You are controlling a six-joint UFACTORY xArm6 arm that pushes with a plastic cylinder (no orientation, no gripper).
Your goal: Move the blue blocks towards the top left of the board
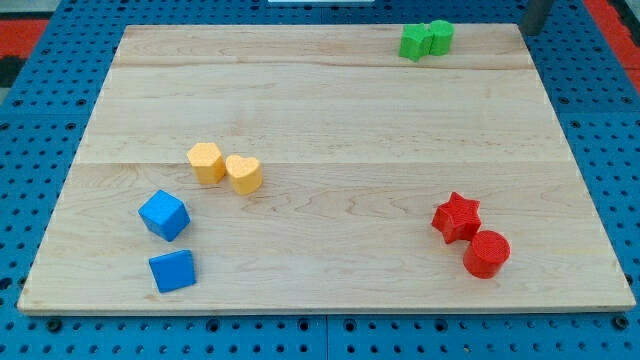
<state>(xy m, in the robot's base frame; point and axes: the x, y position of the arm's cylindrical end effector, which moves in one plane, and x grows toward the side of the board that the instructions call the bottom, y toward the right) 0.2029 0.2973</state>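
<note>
Wooden board (330, 100) lies on a blue pegboard bench (30, 150); red matting shows at the view's top corners.

Task blocks: two blue ones, both low at the view's left. Blue cube (163, 215) sits tilted on the board, corner toward the camera. Blue wedge-like block (172, 270) lies just below it, near the board's bottom edge. The two are close but a thin gap shows between them.

Up and to the right of the blue pair: yellow hexagonal block (205, 161) and yellow heart block (243, 173), side by side, touching or nearly so. They lie near the blue cube, on its upper right.

Far side: two green blocks at the view's top right, green star-like block (413, 42) pressed against a green rounded block (438, 36); exact shapes hard to make out. Lower right: red star (456, 217) with red cylinder (487, 253) just below and right of it, touching.

My tip (531, 28): a dark rod end shows at the view's top right corner, just off the board's edge, near the green pair and well apart from the blue blocks. No pincer on this arm; the rod holds nothing and touches no block.
</note>
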